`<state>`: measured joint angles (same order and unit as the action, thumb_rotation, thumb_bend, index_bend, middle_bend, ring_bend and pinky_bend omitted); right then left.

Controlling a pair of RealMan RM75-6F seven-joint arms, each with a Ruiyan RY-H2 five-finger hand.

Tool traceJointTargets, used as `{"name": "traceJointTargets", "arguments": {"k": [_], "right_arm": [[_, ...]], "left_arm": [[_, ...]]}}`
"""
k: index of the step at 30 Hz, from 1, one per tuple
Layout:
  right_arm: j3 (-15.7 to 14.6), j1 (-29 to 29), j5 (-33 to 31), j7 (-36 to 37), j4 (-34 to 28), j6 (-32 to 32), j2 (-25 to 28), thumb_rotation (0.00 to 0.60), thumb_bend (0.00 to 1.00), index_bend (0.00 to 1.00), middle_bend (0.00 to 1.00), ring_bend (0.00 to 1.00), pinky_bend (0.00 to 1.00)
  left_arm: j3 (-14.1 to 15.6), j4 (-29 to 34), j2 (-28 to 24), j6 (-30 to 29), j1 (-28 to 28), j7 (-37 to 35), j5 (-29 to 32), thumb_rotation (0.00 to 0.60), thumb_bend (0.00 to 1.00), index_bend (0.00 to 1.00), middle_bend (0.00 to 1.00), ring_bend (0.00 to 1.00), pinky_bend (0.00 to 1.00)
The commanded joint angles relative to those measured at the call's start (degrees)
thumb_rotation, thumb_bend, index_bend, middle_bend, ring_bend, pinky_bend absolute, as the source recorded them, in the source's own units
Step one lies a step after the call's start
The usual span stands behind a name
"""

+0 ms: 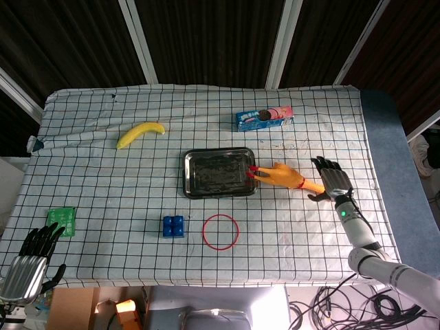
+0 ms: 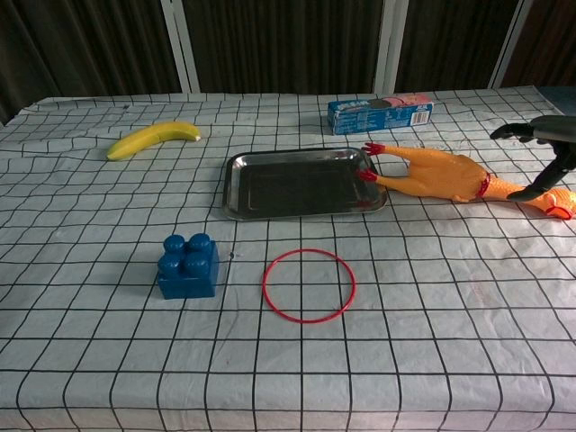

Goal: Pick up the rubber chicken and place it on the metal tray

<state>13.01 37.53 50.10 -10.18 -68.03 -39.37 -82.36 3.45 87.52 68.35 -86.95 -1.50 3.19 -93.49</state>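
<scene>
Near the right edge of the surface, right hand [image 1: 331,177] sits at the head end of the rubber chicken [image 1: 282,174], fingers spread and arched over it. In the chest view a fingertip comes down by the head; can't tell if it touches. No closed grasp visible, so chicken reads as not yet held. Likely positioned there to take the narrow neck, easiest part to wrap.

Chicken lies flat on its side, head toward the right edge, red feet resting on the right rim of the metal tray [image 1: 194,185]. Body orange-yellow, smooth, soft-looking, tapered, with a red band at the neck. Tray is shallow, rectangular, shiny, rounded corners, mid-surface.

Left hand [image 1: 31,262] rests off the near-left corner, fingers loosely apart, holding nothing.

Others: yellow banana [image 1: 140,133], blue biscuit box [image 1: 264,119], blue studded block [image 1: 173,226], thin red ring [image 1: 221,231], green card [image 1: 62,220]. Cloth is a white grid.
</scene>
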Motion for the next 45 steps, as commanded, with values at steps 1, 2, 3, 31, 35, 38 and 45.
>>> {"name": "traceJointTargets", "arguments": {"k": [1,2,3,31,35,38,45], "right_arm": [[-0.3,0.1,-0.3,0.0,0.2,-0.1,-0.3,0.6,0.15,0.0,0.0,0.0,0.0],[-0.5,0.2,-0.4,-0.1,0.2,-0.1,-0.5,0.6,0.15,0.0,0.0,0.0,0.0],[-0.8,0.3,-0.5,-0.4,0.4,-0.1,-0.7,0.6,0.15,0.0,0.0,0.0,0.0],[-2.0,0.6,2.3,-3.1,8.6,-7.9,-9.0,0.6,0.33,0.8,0.49,0.46,0.5],[-2.4,-0.5,7.7,-1.5,8.1,-13.8,-9.2,0.6,0.38,0.88,0.59,0.56,0.61],[-3.1,-1.3,13.1,0.9,7.8,-18.4,-9.1,0.6,0.44,0.9,0.65,0.63,0.7],[-6.5,-3.4,26.6,6.5,6.6,-29.1,-7.4,0.6,0.55,0.93,0.73,0.72,0.78]], "left_arm": [[0.0,0.0,0.0,0.0,-0.1,-0.1,-0.1,0.6,0.38,0.0,0.0,0.0,0.0],[0.0,0.0,-0.1,0.1,-0.2,-0.1,-0.1,0.6,0.38,0.0,0.0,0.0,0.0],[0.0,0.0,-0.1,0.2,-0.3,-0.2,-0.2,0.6,0.38,0.0,0.0,0.0,0.0],[0.1,-0.2,-0.3,-0.8,0.2,-0.6,-0.1,0.6,0.38,0.0,0.0,0.0,0.0],[0.1,-0.3,-0.3,-1.2,0.4,-0.7,-0.2,0.6,0.38,0.0,0.0,0.0,0.0],[0.0,-0.3,-0.2,-1.2,0.4,-0.8,0.0,0.6,0.38,0.0,0.0,0.0,0.0],[0.1,-0.3,-0.2,-1.1,0.4,-0.8,-0.2,0.6,0.38,0.0,0.0,0.0,0.0]]}}
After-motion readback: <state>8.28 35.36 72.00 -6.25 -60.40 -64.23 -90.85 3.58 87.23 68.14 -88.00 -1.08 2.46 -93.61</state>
